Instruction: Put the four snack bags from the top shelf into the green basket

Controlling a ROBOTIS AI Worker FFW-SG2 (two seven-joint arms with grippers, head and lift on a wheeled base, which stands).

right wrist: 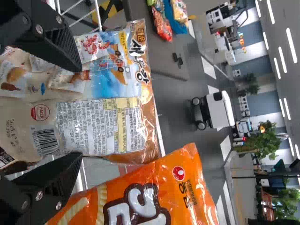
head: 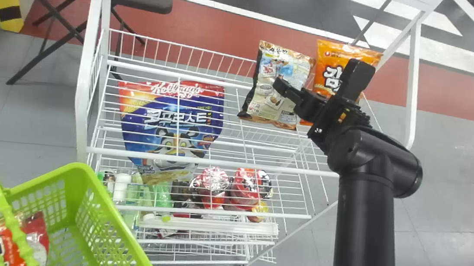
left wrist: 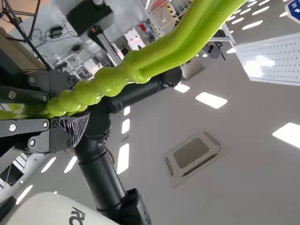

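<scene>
Grip placement is the point to be settled first, since the brown snack bag [head: 262, 107] is upright at the right-hand part of the top shelf [head: 212, 162], with the orange snack bag [head: 333, 59] close at its side. The right gripper [right wrist: 75, 112] is held in front of them with its fingers spread wide and nothing pinched between; one finger is seen across the brown bag's face and the other near the edge beside the orange one. Before any squeeze, the spread is best centred on whichever bag is meant, and the fingers brought far enough forward for the film to be gathered between the pads, not merely brushed. Closing should be gentle, as a puffed packet is likely to slip or be pushed back if it is caught by a corner. Once a firm fold has been taken, the bag should be raised well above the wires before being carried left, so that its neighbour is not dragged along. The green basket [head: 117, 221] is best kept steady meanwhile by the left gripper [left wrist: 33, 112], which is clamped on the handle [left wrist: 140, 65], and the bag let go low, beside the red packs [head: 38, 233] lying inside
</scene>
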